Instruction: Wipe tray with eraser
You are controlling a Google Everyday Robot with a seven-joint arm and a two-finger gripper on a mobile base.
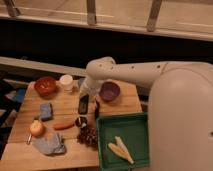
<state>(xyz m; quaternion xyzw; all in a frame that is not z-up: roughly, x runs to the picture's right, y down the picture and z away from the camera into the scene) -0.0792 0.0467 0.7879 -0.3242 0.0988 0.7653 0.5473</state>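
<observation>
The gripper [84, 96] is hanging just beyond the far left corner of the tray [134, 131]. It is clenching tight on the upper end of the eraser [83, 105]. The eraser is hanging upright beneath it over the wooden table [65, 102], outside the tray; whether its lower end is touching the wood I cannot tell. A thin black stick [97, 109] is lying between the eraser and the tray's far rim.

The tray is sitting at the table's near right corner. Two pale yellow pieces [120, 149] are lying toward its near side, leaving the far half of its floor open. A dark cluster [88, 135] is crowding the tray's left wall, and a purple bowl [109, 91] is standing just past its far rim.

Farther left of the tray, a carrot [63, 126], an apple [36, 128], a grey cloth [50, 145], a blue block [46, 111], a red bowl [45, 85] and a white cup [66, 81] are spreading over the wood.

The white arm [135, 72] is reaching across beyond the tray's far side. Behind the table a dark wall is rising to railing posts [91, 12].
</observation>
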